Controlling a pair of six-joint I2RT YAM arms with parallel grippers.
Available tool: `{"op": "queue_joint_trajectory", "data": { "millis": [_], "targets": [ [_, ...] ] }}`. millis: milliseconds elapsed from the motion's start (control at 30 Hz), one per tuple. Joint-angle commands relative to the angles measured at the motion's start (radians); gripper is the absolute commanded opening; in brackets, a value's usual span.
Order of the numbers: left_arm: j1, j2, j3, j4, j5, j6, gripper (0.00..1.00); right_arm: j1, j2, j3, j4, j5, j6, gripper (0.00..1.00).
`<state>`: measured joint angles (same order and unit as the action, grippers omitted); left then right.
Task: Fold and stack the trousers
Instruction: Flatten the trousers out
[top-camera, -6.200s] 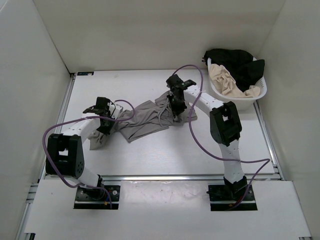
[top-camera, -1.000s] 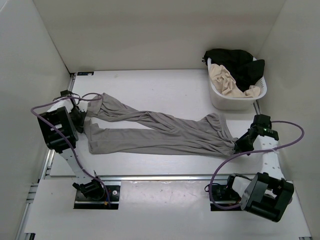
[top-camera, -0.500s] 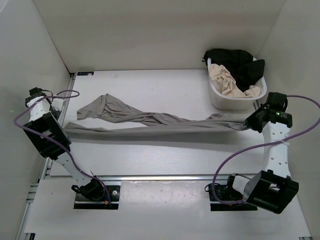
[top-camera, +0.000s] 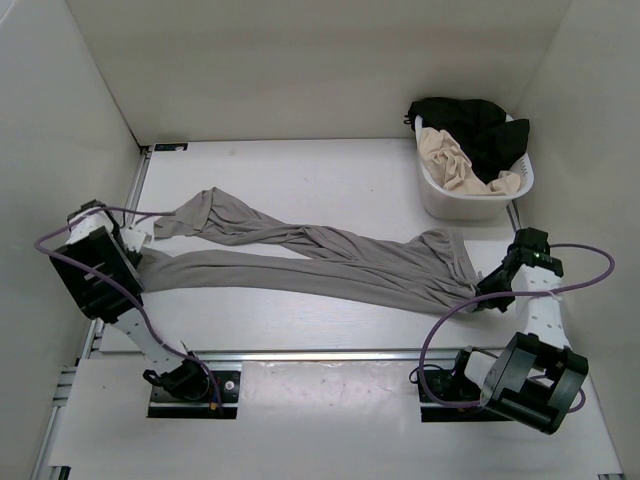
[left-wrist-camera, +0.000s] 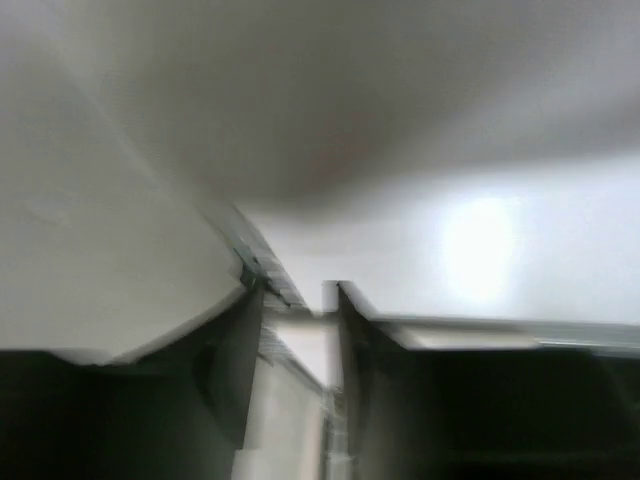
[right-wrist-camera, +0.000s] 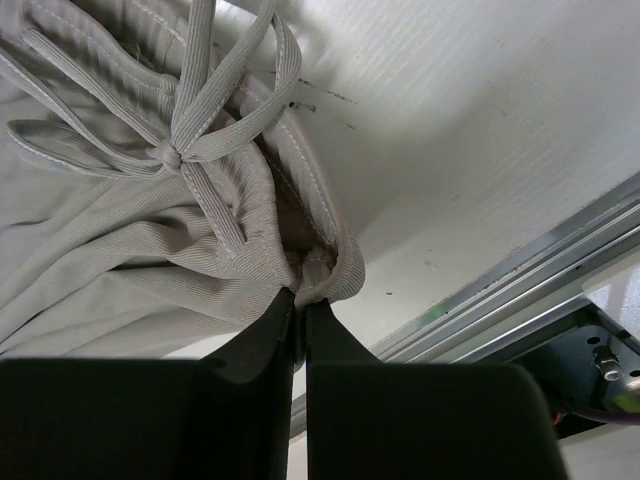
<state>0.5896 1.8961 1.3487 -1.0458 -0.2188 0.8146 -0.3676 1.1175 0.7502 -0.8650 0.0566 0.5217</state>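
Noting trousers (top-camera: 330, 262) spread out on the table (top-camera: 300, 170), long axis running left to right: waist at right, both legs reaching off to left, far leg angled toward the back wall, near leg straighter. Drawstring (right-wrist-camera: 172, 150) knotted, lying loose on the waist. Right gripper (right-wrist-camera: 298, 300) clenched on the waistband edge, a fold of grey cloth pinched between the fingertips, low over the table near its front rail. Left gripper (top-camera: 133, 243) just beside the end of the near leg; wrist view blurred, but fingers a little apart with no cloth seen between them, so released by the look of it. Basket (top-camera: 470, 205) with beige and black garments at back right, apart from the trousers. Judged next: fold across the long axis, waist end carried leftward toward the leg ends, or the reverse. Left arm nearer the legs, right arm nearer the waist.
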Motion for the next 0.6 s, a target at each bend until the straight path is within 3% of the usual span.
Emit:
{"op": "queue_joint_trajectory", "data": {
  "millis": [0, 100, 400, 567],
  "targets": [
    [0.024, -0.140, -0.111, -0.042, -0.083, 0.021, 0.52, -0.007, -0.025, -0.003, 0.014, 0.041, -0.005, 0.00],
    [0.047, -0.152, -0.134, -0.056, -0.083, 0.021, 0.63, -0.007, -0.013, -0.003, 0.014, 0.042, -0.015, 0.00],
    [0.047, -0.031, 0.159, -0.056, 0.174, -0.100, 0.66, -0.007, 0.015, 0.006, 0.023, 0.060, -0.025, 0.00],
    [0.038, 0.067, 0.168, 0.006, 0.145, -0.135, 0.77, -0.037, 0.015, 0.055, 0.023, 0.072, -0.046, 0.00]
  ]
}}
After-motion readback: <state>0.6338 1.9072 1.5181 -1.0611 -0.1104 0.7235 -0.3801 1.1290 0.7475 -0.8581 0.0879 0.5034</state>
